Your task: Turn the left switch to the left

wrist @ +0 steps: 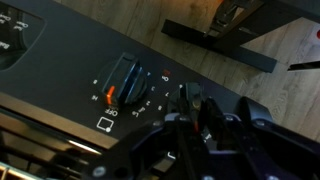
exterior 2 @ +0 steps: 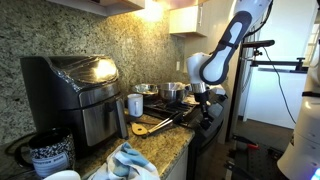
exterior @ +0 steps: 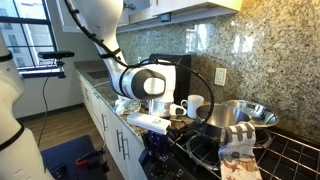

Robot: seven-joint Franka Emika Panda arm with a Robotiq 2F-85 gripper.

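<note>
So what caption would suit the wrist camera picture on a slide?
The tool close beside a black stove knob with an orange mark, wooden floor beyond.

Daylight comes from the window [exterior: 22, 40] at the far left in an exterior view. It is bright, but the building outside still shows, and the rest of that picture sits in softer, warmer light. An overhead lamp [exterior 2: 150, 8] glares in an exterior view and throws a bright patch onto the granite wall [exterior 2: 60, 30]. The plastic wrap [exterior 2: 85, 68] on the air fryer [exterior 2: 70, 105] shines, and the metal bowl [exterior: 250, 112] catches highlights. Both exterior views are small and soft, so you lose fine detail. Your wrist view is dim. The black stove panel [wrist: 60, 70] is murky, the knob [wrist: 125, 85] reads fairly sharp, and the gripper [wrist: 200, 108] in the foreground is a dark, blurred mass.
</note>
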